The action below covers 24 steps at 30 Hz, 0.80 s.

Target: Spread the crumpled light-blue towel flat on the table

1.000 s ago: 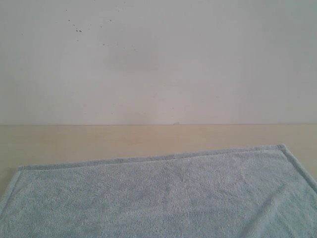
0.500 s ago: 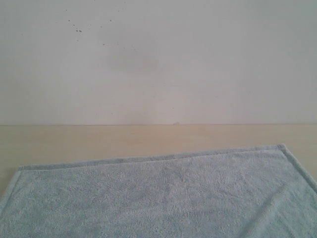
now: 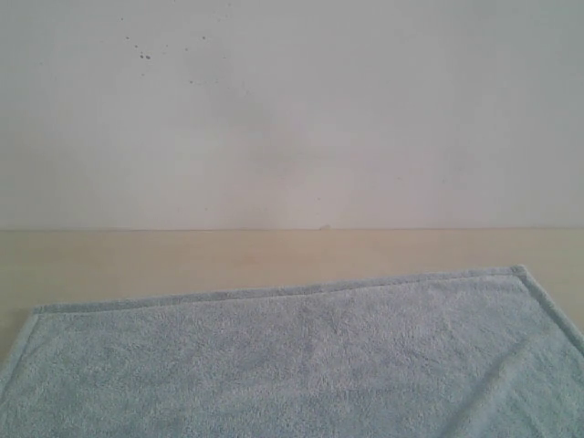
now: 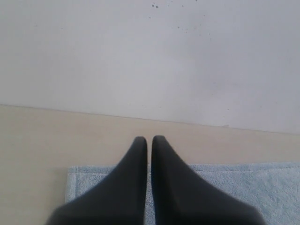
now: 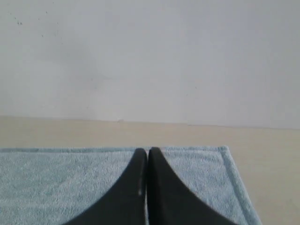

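The wide pale-beige wood-toned table is found bearing the large light-blue fluffy terry towel, laid flat, long axis side to side. The left gripper is held well short of its left far corner and the right gripper well short of the right. Both jaw pairs are pressed together, with nothing seen held.

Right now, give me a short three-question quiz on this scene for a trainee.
1. True or false: the visible part of the towel lies flat on the table.
2. Pick one: the left end effector is A) wide open, B) shut, C) holding a cup.
3. Fill in: behind the table stands a white ____.
Key: 1 true; 2 B; 3 wall.
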### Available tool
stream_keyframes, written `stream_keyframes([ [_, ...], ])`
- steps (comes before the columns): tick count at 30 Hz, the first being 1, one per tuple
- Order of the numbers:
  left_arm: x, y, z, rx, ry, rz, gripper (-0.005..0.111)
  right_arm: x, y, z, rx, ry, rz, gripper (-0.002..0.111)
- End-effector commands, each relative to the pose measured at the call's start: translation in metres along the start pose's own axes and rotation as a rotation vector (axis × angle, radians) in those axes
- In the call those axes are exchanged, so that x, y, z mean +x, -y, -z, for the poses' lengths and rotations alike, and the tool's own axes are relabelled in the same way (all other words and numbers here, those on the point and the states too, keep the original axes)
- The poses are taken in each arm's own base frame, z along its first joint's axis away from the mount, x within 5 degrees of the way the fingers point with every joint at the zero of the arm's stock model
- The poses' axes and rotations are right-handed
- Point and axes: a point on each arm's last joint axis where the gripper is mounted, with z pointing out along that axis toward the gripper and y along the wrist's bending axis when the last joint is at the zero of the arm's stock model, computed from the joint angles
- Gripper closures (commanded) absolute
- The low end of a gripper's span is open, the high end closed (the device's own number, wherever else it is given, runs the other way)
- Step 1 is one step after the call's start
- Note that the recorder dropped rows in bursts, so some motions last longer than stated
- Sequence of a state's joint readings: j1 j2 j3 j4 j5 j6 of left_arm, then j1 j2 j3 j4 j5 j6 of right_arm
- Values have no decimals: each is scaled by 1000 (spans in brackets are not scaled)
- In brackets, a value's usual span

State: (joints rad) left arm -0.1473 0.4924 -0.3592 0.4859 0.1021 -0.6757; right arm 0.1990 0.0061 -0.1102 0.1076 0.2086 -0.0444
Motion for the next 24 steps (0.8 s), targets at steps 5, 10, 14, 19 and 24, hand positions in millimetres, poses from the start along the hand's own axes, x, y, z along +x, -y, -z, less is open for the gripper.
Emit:
stream_keyframes([
  [5, 0, 1, 1, 8, 7, 16, 103, 26, 1, -4, 2, -72, 4, 108],
  [10, 0, 1, 1, 8, 7, 16, 103, 36, 2, -6, 6, -102, -40, 108],
  [14, 0, 1, 1, 8, 7, 16, 103, 38, 2, -5, 5, -125, -41, 108],
  [19, 0, 1, 1, 8, 7, 16, 103, 38, 2, -5, 5, -125, -41, 108],
  [24, 0, 1, 1, 8, 7, 16, 103, 38, 2, -5, 5, -125, -41, 108],
])
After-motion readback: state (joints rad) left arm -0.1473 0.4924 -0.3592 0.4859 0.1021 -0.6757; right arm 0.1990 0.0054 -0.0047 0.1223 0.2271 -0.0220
